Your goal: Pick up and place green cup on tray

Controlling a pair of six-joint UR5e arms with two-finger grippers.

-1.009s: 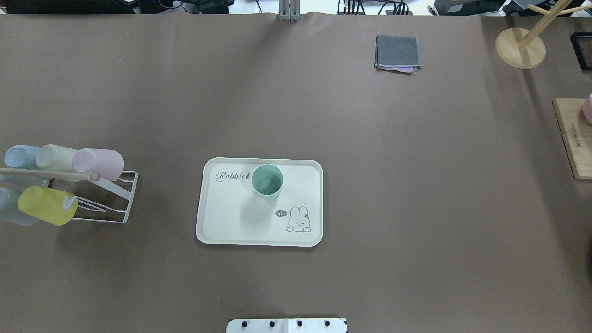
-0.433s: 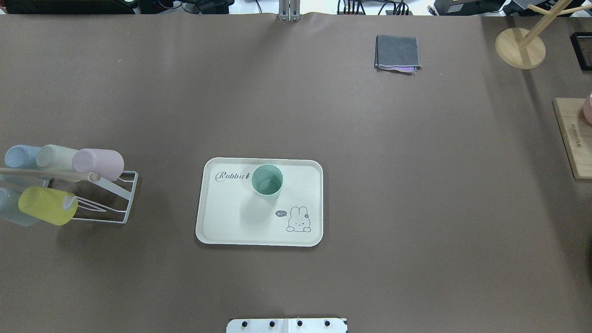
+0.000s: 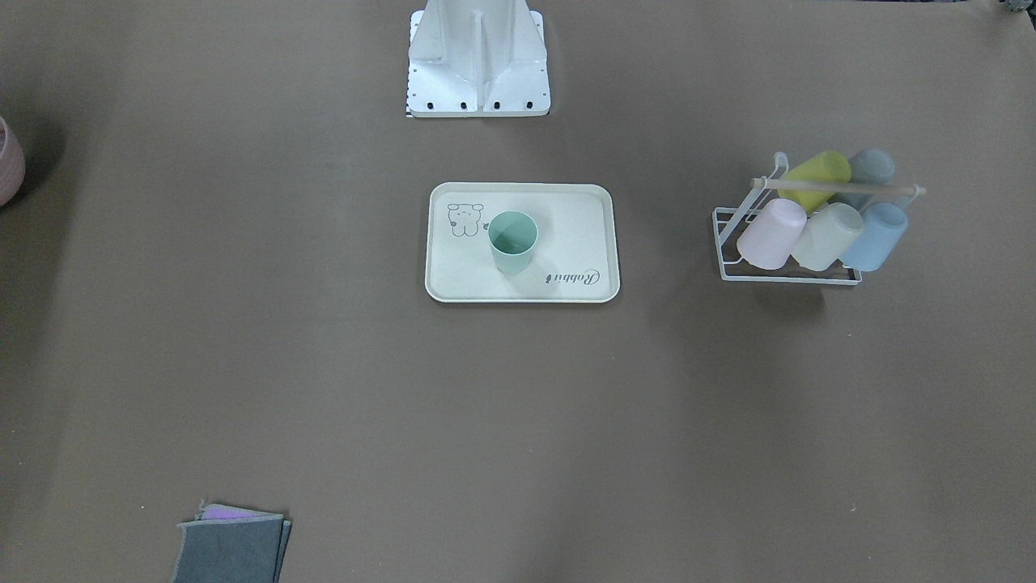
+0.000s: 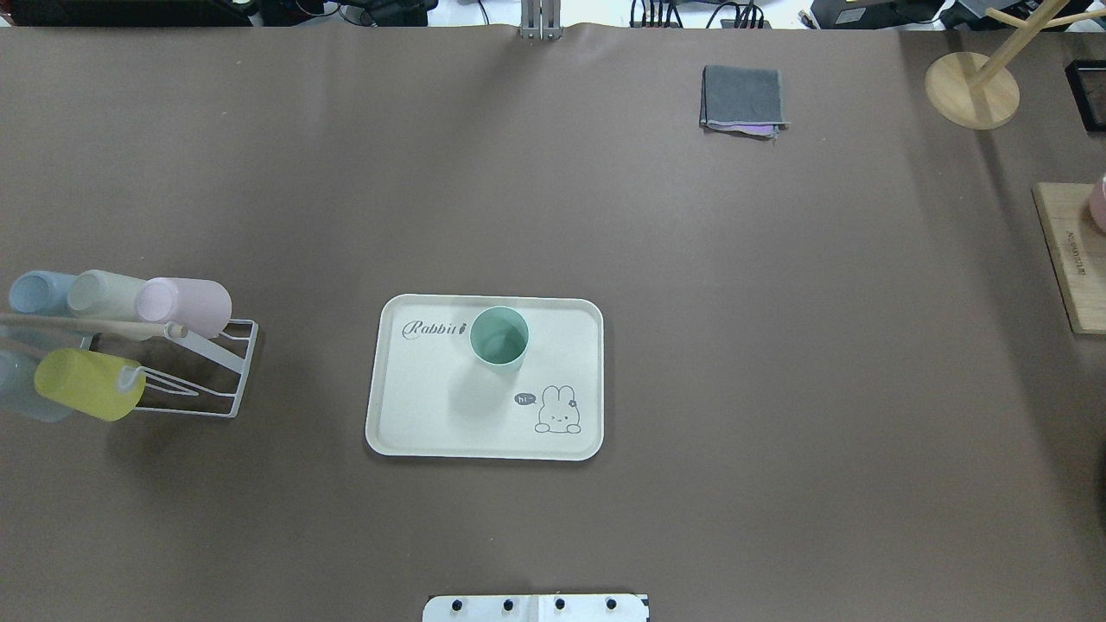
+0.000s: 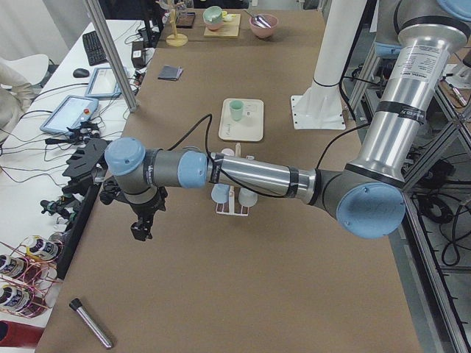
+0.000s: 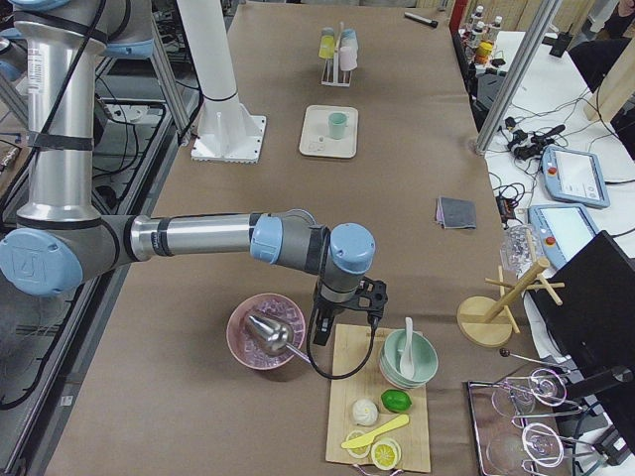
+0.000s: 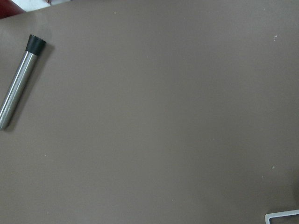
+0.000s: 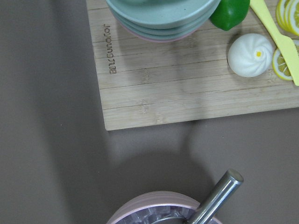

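Note:
The green cup [image 4: 498,338] stands upright, mouth up, on the cream tray [image 4: 415,423], beside its "Rabbit" print. The front-facing view shows the same cup [image 3: 512,241] on the tray [image 3: 584,235]. No gripper is near them. My left gripper [image 5: 140,230] hangs over the table's left end, far from the tray. My right gripper [image 6: 319,335] hangs at the right end, by the wooden board. Both show only in the side views, so I cannot tell whether they are open or shut.
A white wire rack [image 4: 212,371] with several pastel cups stands left of the tray. A folded grey cloth [image 4: 743,98] lies at the far side. A wooden board [image 4: 1070,259], pink bowl [image 6: 266,332] and metal tube [image 7: 17,84] sit at the table's ends.

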